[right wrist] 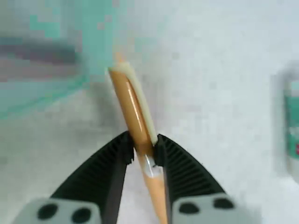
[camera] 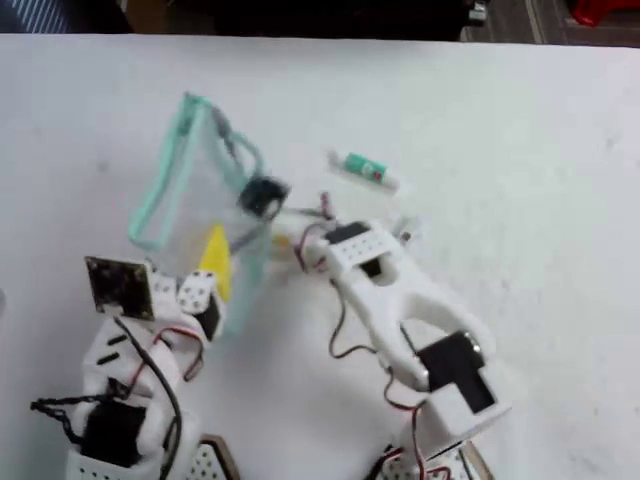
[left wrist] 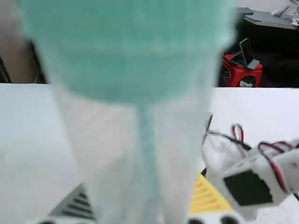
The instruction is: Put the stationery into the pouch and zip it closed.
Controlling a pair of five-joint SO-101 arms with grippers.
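A clear pouch point(camera: 195, 190) with teal trim stands tilted on the white table, left of centre. My left gripper point(camera: 215, 268) is shut on its near lower edge, the yellow finger point(left wrist: 205, 198) showing beside the pouch wall point(left wrist: 140, 140). My right gripper point(right wrist: 141, 147) is shut on an orange pen point(right wrist: 133, 116), whose far end points at the pouch's teal edge point(right wrist: 56, 93). From above, that gripper point(camera: 287, 240) sits just right of the pouch. A green-and-white glue stick point(camera: 362, 169) lies on the table beyond the right arm.
The right arm's white body point(camera: 400, 300) with red and black wires crosses the table's middle. A small dark piece point(camera: 262, 195) sits at the pouch's right edge. Open white table point(camera: 520, 150) spreads to the right and behind.
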